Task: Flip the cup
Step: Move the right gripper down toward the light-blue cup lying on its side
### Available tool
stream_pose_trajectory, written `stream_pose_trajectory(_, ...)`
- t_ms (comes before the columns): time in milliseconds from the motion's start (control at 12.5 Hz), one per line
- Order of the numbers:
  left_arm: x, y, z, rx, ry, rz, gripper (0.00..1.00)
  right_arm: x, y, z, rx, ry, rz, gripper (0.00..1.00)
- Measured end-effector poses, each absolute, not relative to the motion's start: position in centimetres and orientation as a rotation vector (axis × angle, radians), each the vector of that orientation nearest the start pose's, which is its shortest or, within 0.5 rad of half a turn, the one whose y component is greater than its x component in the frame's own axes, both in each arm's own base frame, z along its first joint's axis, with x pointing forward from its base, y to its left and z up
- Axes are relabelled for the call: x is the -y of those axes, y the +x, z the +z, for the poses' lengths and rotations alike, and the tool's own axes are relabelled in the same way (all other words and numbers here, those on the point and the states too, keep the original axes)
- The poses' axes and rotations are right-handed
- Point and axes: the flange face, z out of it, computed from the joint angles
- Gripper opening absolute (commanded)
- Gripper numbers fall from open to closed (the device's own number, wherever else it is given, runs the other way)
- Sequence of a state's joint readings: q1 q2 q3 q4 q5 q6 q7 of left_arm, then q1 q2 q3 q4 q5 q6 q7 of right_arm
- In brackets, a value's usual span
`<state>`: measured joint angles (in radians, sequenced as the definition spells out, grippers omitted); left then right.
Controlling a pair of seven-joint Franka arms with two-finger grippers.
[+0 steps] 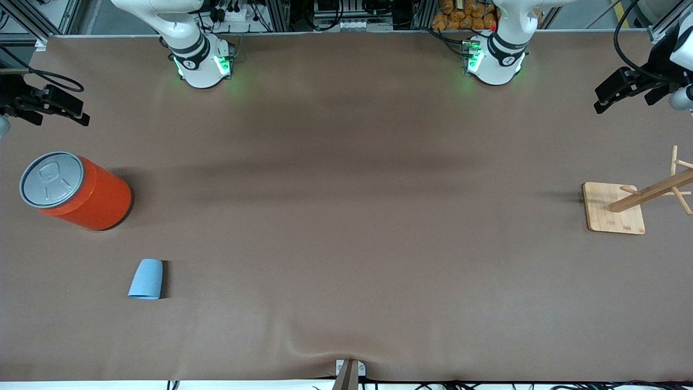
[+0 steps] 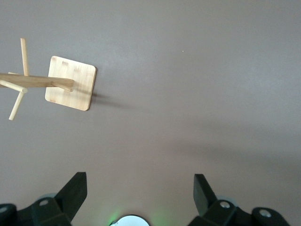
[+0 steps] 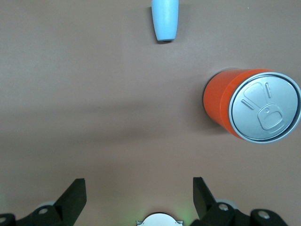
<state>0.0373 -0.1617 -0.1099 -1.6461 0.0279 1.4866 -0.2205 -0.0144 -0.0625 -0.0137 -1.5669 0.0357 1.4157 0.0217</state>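
Observation:
The light-blue cup lies on its side on the brown table, its wide mouth toward the front camera and its narrow base toward the robots. It is nearer to the front camera than the orange can. It also shows in the right wrist view, partly cut off by the frame edge. My right gripper is open and empty, held high over the right arm's end of the table, apart from the cup. My left gripper is open and empty, held high over the left arm's end.
A large orange can with a grey pull-tab lid stands at the right arm's end. A wooden peg rack on a square base stands at the left arm's end. A brown cloth covers the table.

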Motion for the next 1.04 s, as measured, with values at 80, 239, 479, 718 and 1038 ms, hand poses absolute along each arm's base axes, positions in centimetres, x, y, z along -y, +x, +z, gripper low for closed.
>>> stream_pose_trajectory(80,3.8,49.4,66.7,0.232,-3.088,-0.011,1.0,1.1,51.8,64.7,-0.072,-3.101,0.137,1.0)
stream_pose_trajectory(239,3.8,49.6,66.7,0.225,-3.089,-0.009,1.0,1.2,51.8,64.7,-0.076,-3.101,0.137,1.0)
stream_pose_trajectory(479,3.7,49.8,67.1,0.228,-3.091,-0.016,1.0,1.2,51.9,64.7,-0.076,-3.102,0.129,1.0)
stream_pose_trajectory(718,3.7,50.5,66.3,0.221,-3.091,0.009,1.0,1.3,53.2,62.8,-0.079,-3.107,0.121,1.0)
stream_pose_trajectory(1038,3.9,50.8,66.1,0.2,-3.093,0.017,1.0,1.8,58.3,55.0,-0.085,-3.132,0.144,1.0)
